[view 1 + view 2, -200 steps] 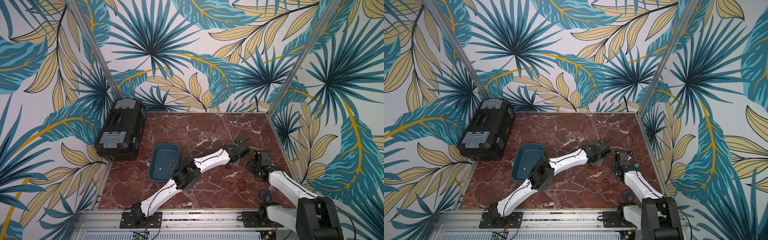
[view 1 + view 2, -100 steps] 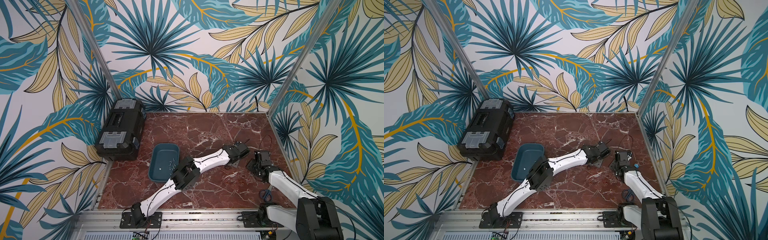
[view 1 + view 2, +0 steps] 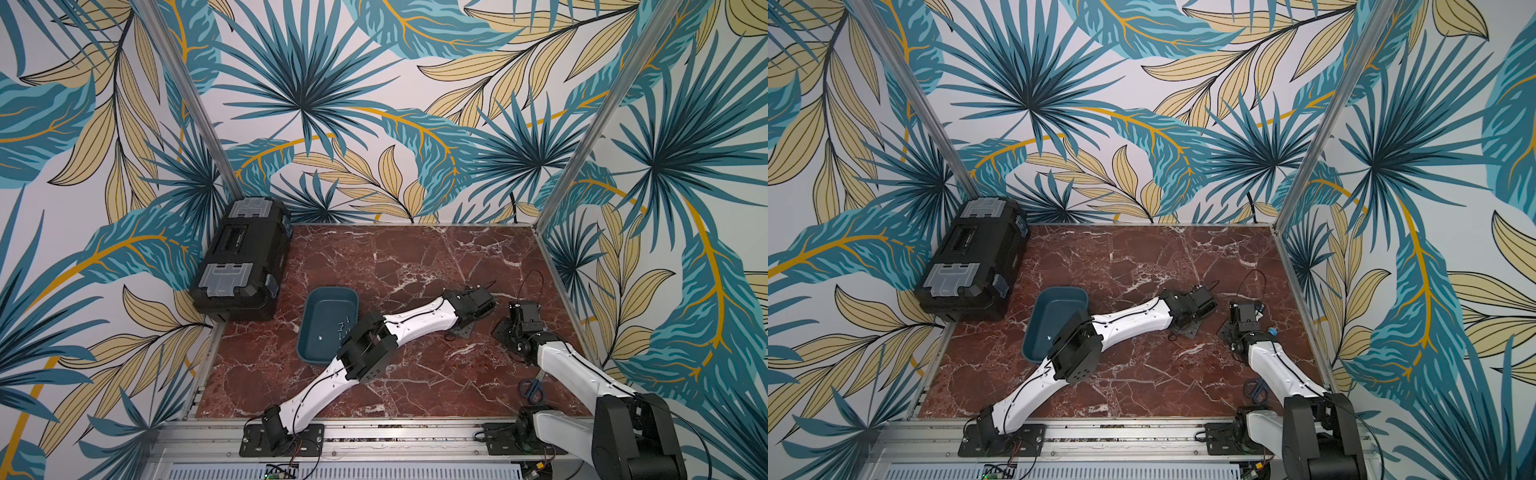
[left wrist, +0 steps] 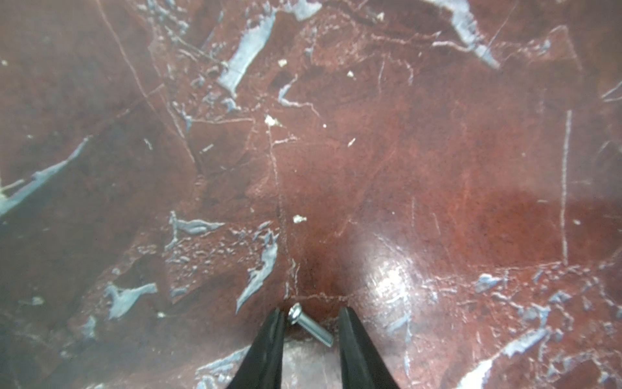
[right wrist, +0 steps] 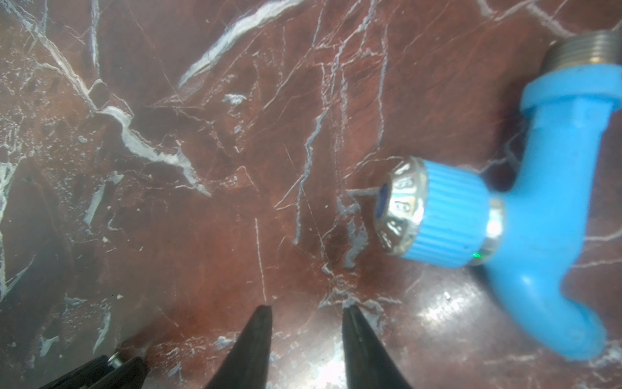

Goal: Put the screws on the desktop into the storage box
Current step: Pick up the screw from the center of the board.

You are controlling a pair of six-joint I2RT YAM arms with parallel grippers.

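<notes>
Opened wider at left claw [image 4: 312, 311]; now parted around screw [image 4: 310, 324], flat on desktop [image 4: 437, 168] between tips, head just beside one.

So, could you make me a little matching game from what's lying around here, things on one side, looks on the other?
Things:
1. storage box
2. toolbox
3. scissors
4. tap

Looks:
a) black, grey latches
b) blue, ribbed knob
c) teal, screws inside
d) blue loop handles

Pairs: 1-c, 2-a, 3-d, 4-b
</notes>
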